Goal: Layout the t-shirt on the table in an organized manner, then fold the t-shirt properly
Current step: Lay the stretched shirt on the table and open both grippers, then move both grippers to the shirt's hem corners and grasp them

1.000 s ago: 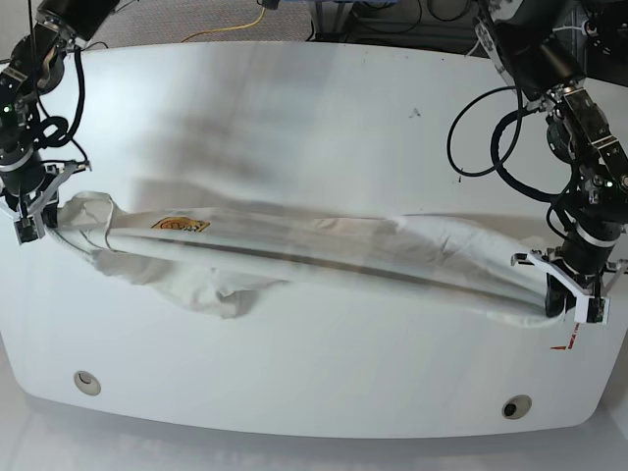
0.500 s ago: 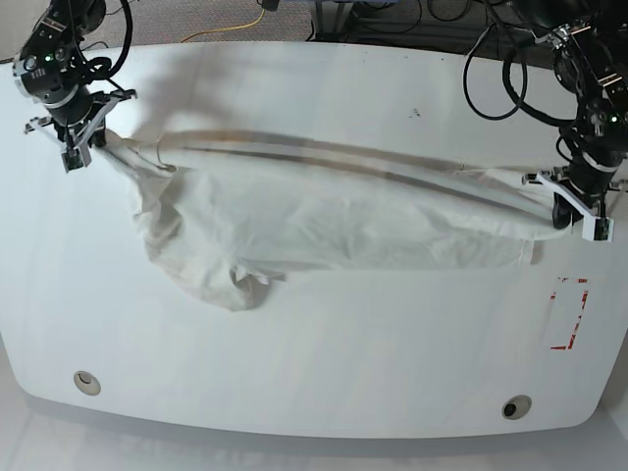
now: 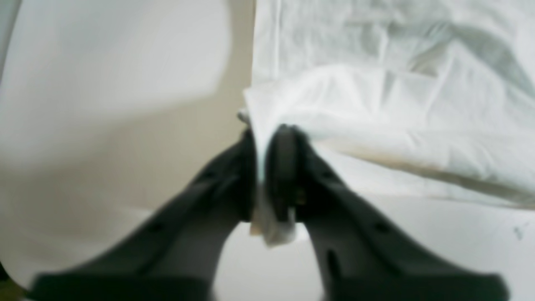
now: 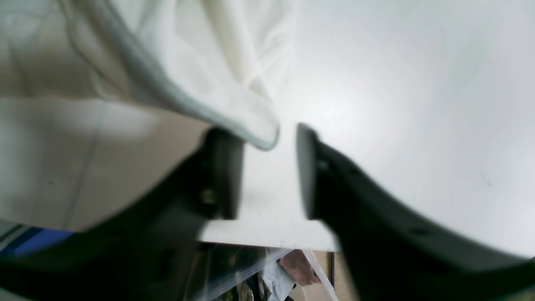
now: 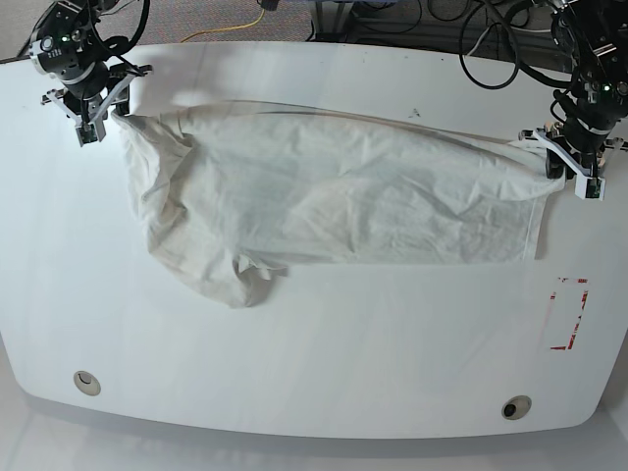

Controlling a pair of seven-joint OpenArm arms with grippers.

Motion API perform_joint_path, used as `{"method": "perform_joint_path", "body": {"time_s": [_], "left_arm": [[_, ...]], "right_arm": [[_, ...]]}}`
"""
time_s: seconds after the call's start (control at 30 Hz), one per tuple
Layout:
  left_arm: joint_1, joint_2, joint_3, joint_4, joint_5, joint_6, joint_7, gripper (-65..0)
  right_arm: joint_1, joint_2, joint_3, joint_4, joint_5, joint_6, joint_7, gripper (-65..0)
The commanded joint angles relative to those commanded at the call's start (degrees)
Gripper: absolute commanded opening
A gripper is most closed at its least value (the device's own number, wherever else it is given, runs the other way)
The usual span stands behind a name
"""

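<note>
My left gripper (image 3: 267, 167) is clamped tight on a corner of the t-shirt (image 5: 334, 196). My right gripper (image 4: 267, 171) has its fingers spread apart, with a rounded edge of cloth sitting right at the gap, not pinched. The shirt lies spread and rumpled across the far half of the table (image 5: 324, 353), one bunched flap pointing toward the near edge. A red-outlined rectangle (image 5: 569, 314) sits just beyond the shirt's near corner under my left arm; two grommet holes (image 5: 86, 381) are well apart from the shirt.

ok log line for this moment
left gripper: shut on shirt corner | right gripper: open, shirt edge beside it | shirt: spread, bunched front-left
</note>
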Motion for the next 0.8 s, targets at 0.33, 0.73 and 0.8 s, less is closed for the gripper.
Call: {"method": "perform_joint_path", "body": {"time_s": [0.33,0.73,0.8], "left_arm": [[0.88,-2.02,-0.26,0.00,0.26,0.00,0.00,-16.7],[-5.80,-4.84,-3.43,-0.70,0.00,0.00,0.00,-17.1],[-8.09,-4.75,-3.25,-0.70,0.09,0.00,0.00,-17.1]], "right_arm": [[-0.26,0.35,0.62,0.00,-0.09,0.00,0.00,-18.2],[8.97,2.55,1.67,-0.09,0.09,0.00,0.00,-17.8],[11.16,3.16,1.67,-0.18,0.00,0.00,0.00,-17.8]]}}
